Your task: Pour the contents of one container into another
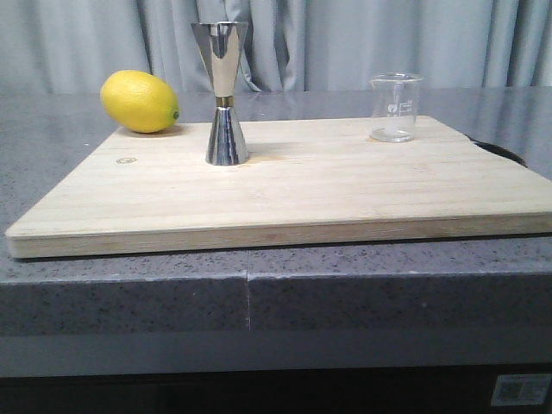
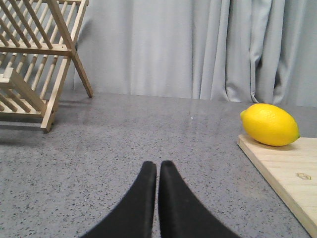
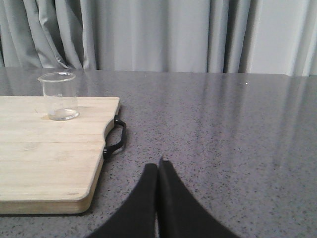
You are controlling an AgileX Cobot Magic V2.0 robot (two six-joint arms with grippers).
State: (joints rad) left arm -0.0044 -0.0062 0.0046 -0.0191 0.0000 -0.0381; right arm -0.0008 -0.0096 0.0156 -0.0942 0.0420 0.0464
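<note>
A small clear glass beaker [image 1: 397, 108] stands upright at the far right of the wooden cutting board [image 1: 328, 190]; it also shows in the right wrist view as the beaker [image 3: 59, 96]. The tall steel jigger [image 1: 224, 93] with a gold waist band stands upright at the board's far left of centre. My left gripper [image 2: 158, 166] is shut and empty over the grey counter, left of the board. Shut and empty too, my right gripper [image 3: 158, 165] hovers over the counter, right of the board. Neither gripper appears in the front view.
A yellow lemon [image 1: 139, 102] lies at the board's far left corner, seen also as the lemon [image 2: 269, 124]. A wooden dish rack [image 2: 34, 59] stands far left on the counter. The board has a black handle [image 3: 115, 139] on its right edge. Grey curtains hang behind.
</note>
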